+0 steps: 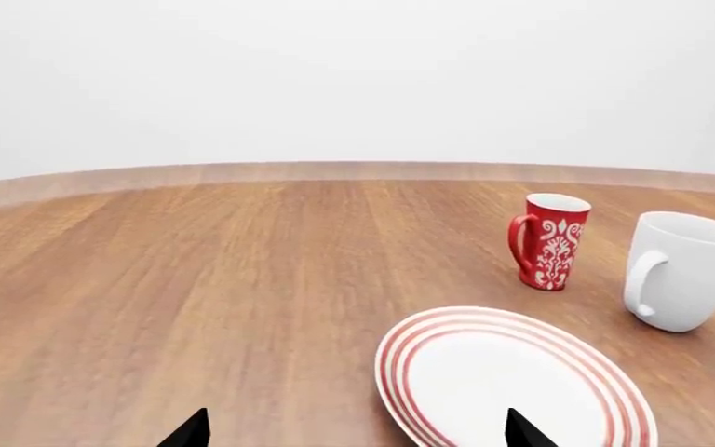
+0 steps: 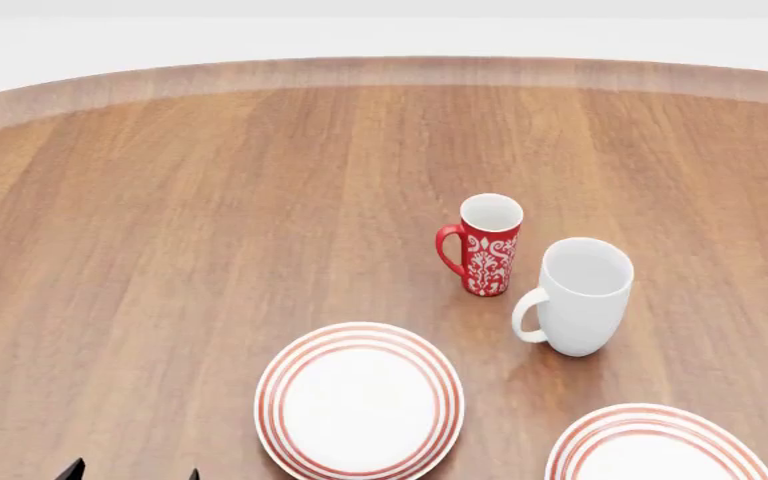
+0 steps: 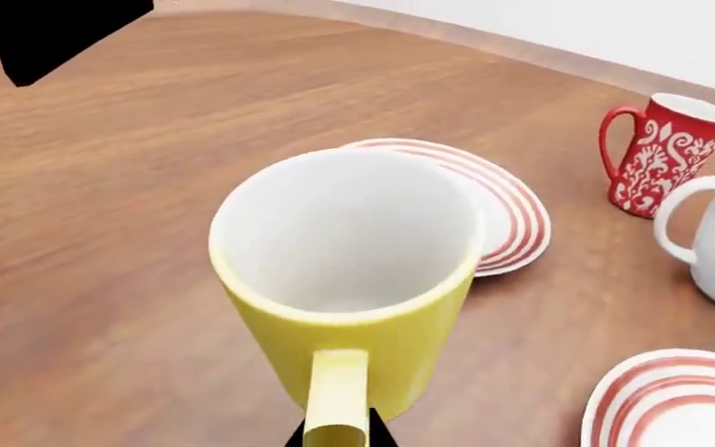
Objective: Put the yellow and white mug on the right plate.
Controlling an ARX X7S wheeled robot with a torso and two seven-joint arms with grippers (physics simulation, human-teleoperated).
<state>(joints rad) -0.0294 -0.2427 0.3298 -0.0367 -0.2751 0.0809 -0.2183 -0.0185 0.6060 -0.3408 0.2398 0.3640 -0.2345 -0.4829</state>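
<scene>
yellow and white mug (image 3: 351, 279) in right gripper (image 3: 332, 436)

A brown wood-grain bench (image 2: 197, 220) with a paler edge band. A yellow mug (image 3: 351, 298) with a yellow handle and white inside. A slim red mug (image 2: 488, 246) with a white ornamental pattern and white interior. A taller plain white mug (image 2: 579, 296). Two white plates, left plate (image 2: 359, 400) and right plate (image 2: 656, 449), each ringed with thin red concentric stripes. Black tool tips (image 1: 355, 430) at the frame edge.
</scene>
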